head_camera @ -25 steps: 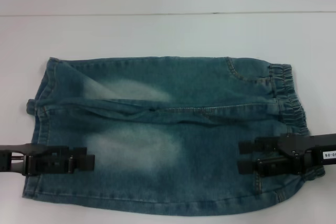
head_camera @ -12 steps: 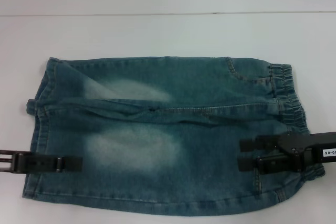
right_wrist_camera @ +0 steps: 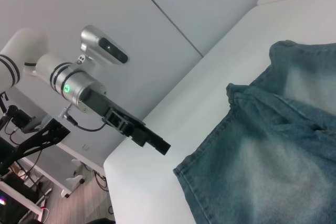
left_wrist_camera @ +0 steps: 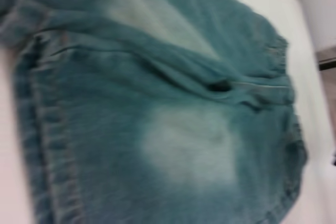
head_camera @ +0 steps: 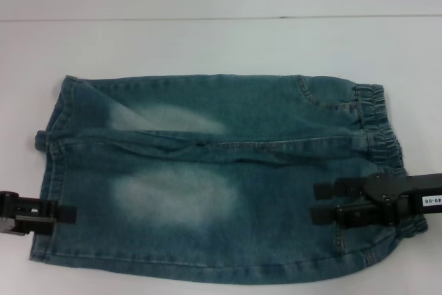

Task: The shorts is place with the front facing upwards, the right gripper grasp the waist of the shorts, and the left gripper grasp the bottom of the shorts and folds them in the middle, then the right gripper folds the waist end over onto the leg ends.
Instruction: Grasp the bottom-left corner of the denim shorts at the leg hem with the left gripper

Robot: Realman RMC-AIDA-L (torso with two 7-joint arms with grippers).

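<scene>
White table [head_camera: 207,39] carries the shorts [head_camera: 228,184], which lie flat across its near half with the legs toward the robot's left and the waist [head_camera: 380,126] toward its right; they are in the same spot and shape as 1 second ago, with the same crease running along the middle and the same 2 pale faded patches. The bottom of the shorts [head_camera: 47,191] runs along the left edge, its stitched hems flat on the table. The right gripper [head_camera: 324,202], marked by a small white sticker, sits low over the waist end of the near leg, and its 2 black fingers stand apart, one above the other in the head view, with denim showing between them; it has barely moved over the last second. The left gripper [head_camera: 69,213] is what has changed: 1 second ago its fingers reached well in over the near leg, half a second ago less far, and now only its tip overlaps the hem at the left edge, the rest lying off the cloth. Whether its fingers are apart or together cannot be told. From the right wrist it shows as a black wedge [right_wrist_camera: 139,132] hanging above the table edge, just beside the hem corner.
</scene>
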